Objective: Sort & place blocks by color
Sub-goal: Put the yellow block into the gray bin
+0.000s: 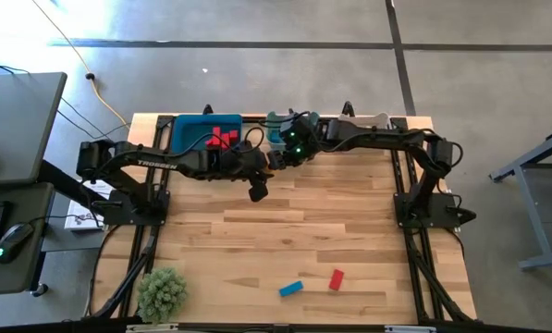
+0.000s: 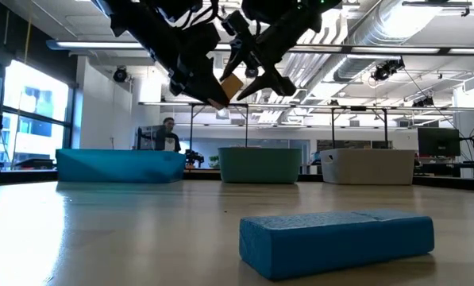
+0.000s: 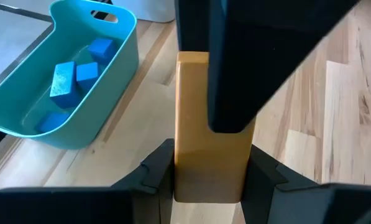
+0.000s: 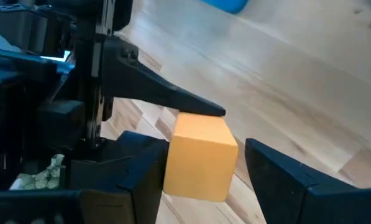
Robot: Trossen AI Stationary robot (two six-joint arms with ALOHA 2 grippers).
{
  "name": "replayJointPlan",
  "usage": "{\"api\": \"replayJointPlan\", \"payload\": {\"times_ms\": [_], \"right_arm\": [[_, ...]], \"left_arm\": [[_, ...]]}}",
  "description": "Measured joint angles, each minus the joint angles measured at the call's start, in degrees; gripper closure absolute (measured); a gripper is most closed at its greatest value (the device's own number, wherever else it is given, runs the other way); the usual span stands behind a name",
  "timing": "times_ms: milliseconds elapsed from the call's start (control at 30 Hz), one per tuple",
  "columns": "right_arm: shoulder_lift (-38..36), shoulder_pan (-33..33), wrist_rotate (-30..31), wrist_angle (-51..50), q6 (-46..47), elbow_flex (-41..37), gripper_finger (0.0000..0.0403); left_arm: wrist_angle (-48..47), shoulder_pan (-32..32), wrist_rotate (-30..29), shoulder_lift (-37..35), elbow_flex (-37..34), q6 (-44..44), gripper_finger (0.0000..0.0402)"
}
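Above the table's twelve o'clock edge, the left gripper (image 3: 207,177) pinches an orange block (image 3: 207,155), apparently passing it to the right gripper (image 4: 232,165), whose fingers are spread around it (white bin (image 2: 368,167) at one o'clock).

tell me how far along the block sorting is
Done: red blocks lie in the blue bin and blue blocks in the teal bin.
In hand: the left tool grips an orange block, with the right tool open around it, apparently a handover.
Left: a blue block and a red block lie on the table.
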Motion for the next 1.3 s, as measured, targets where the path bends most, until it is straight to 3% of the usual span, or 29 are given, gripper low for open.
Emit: {"api": "replayJointPlan", "payload": {"times_ms": [200,433,567,767,967,1200,1300], "right_arm": [[0.28,0.20,1.22,0.42,-0.01,0.00,0.0210],[0.28,0.13,0.24,0.73,0.80,0.11,0.0289],[0.23,0.05,0.58,0.81,-0.48,0.13,0.0289],[0.31,-0.74,0.61,-0.29,-3.93,0.03,0.0290],[0.34,-3.43,2.12,-4.02,-8.29,-0.04,0.0290],[0.16,-8.80,2.98,-10.02,-15.89,-0.04,0.0290],[-0.64,-11.19,6.33,-13.16,-19.89,-0.04,0.0290]], "left_arm": [[0.45,-0.30,-0.33,0.04,0.00,-0.25,0.0295],[1.20,-0.33,-3.74,0.11,-0.04,-0.36,0.0295],[1.66,-0.30,-5.11,0.11,-0.07,0.16,0.0288],[2.72,-0.30,-5.21,-0.06,-0.07,1.07,0.0232],[2.52,-0.16,-6.40,-0.07,-0.04,0.16,0.0200],[2.27,2.20,-7.85,-0.07,-0.04,0.01,0.0187],[2.16,3.83,-8.38,-0.07,-0.04,0.01,0.0188]]}}
